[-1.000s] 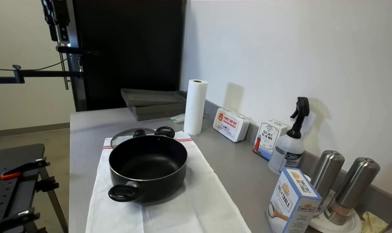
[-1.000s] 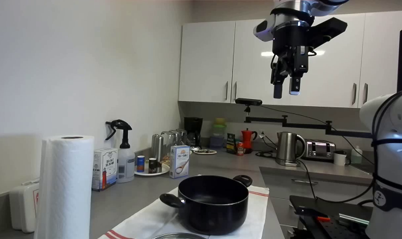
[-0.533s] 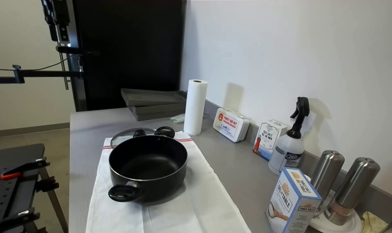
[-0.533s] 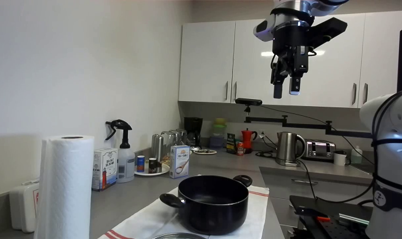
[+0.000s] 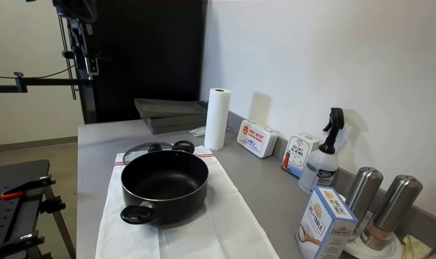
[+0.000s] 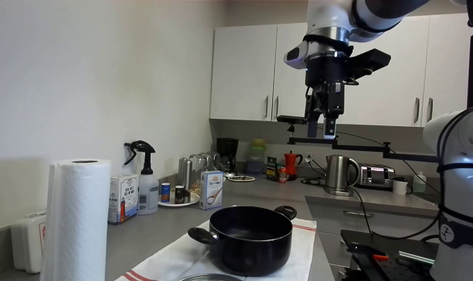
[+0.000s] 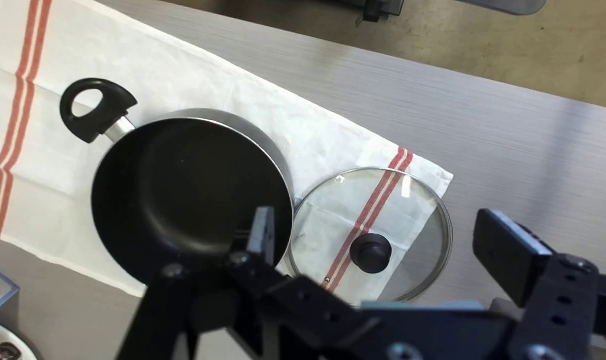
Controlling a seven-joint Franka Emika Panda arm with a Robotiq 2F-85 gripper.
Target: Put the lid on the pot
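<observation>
The black pot stands upright and uncovered on a white towel; it shows in both exterior views (image 5: 174, 205) (image 6: 256, 253) and in the wrist view (image 7: 182, 180). The see-through lid (image 7: 323, 215), with metal rim and dark knob (image 7: 371, 253), lies flat, knob up, partly on the towel beside the pot. In an exterior view the lid (image 5: 133, 154) is partly hidden behind the pot; in an exterior view only its rim (image 6: 211, 277) shows at the bottom edge. My gripper (image 6: 321, 132) is open and empty, high above the counter. In the wrist view its fingers (image 7: 383, 240) frame the lid.
A paper towel roll (image 5: 218, 120) stands near the towel's lid end. First aid kit (image 5: 257, 138), sea salt box (image 5: 300, 153), spray bottle (image 5: 318, 165) and table salt box (image 5: 326, 223) stand along the wall. Grey trays (image 5: 174, 115) lie at the back. The counter edge (image 7: 483, 85) runs beside the towel.
My gripper has moved down between half a second ago and now, shifting a little left in an exterior view. It stays open. The pot and lid have not moved.
</observation>
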